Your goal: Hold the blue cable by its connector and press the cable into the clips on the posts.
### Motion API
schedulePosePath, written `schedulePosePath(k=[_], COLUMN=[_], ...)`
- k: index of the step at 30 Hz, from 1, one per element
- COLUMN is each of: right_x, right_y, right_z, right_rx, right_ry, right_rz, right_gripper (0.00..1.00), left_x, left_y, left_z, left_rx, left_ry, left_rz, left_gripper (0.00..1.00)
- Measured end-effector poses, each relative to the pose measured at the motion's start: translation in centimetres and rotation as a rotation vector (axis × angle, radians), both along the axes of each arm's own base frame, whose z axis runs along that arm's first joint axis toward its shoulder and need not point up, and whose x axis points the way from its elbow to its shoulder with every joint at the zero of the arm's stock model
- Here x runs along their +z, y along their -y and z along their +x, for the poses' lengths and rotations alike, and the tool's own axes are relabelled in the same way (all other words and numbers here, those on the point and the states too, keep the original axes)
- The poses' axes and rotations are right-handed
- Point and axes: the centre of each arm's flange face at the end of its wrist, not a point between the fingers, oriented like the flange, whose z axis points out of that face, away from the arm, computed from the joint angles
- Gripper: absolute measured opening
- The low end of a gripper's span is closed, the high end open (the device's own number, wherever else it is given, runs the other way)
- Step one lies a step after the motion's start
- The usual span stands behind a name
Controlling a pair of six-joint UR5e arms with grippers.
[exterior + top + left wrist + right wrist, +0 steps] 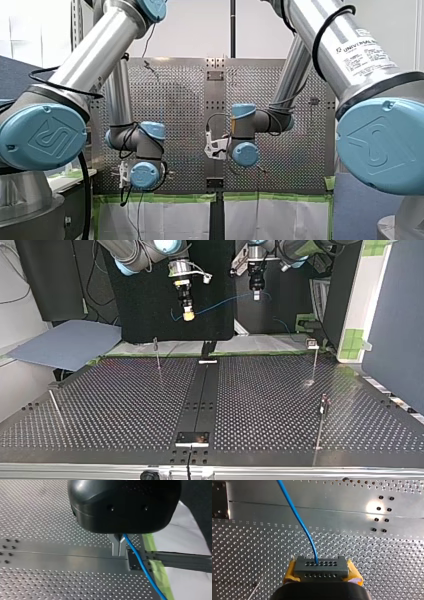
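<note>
The thin blue cable (225,302) is held in the air above the perforated surface (125,405). Its dark grey connector (321,567), pierced by two rows of holes, is clamped between the yellow pads (290,573) of the right gripper (322,573) — further along, the cable is pinched by the left gripper (119,545).

Hidden grips, a cable cut short

The front view hides both grippers' fingers. In the right wrist view, the black body of my right gripper (322,573) covers the connector's (321,566) near edge, and the blue cable (297,517) runs out of view ahead. In the top view, the clips on the 4 o'clock post (320,422) and the 10 o'clock post (158,354) are too small to tell.
</note>
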Motion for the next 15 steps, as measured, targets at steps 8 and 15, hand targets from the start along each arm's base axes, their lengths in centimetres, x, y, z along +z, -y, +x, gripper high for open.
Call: schedulePosePath(k=[8,15], right_x=[-1.6,-5.1], right_y=[-0.6,-1.8], right_z=[-0.7,-1.4], right_rx=[0.014,0.057], right_ry=[-0.033,-0.103], right_rz=[0.039,0.115], right_gripper=[0.02,0.02], left_x=[-0.5,-0.5], left_y=[-0.1,-0.1], left_z=[-0.2,-0.2], left_rx=[0.0,0.0], left_ry=[-0.011,-0.012], left_rz=[0.007,0.007], left_gripper=[0.0,0.0])
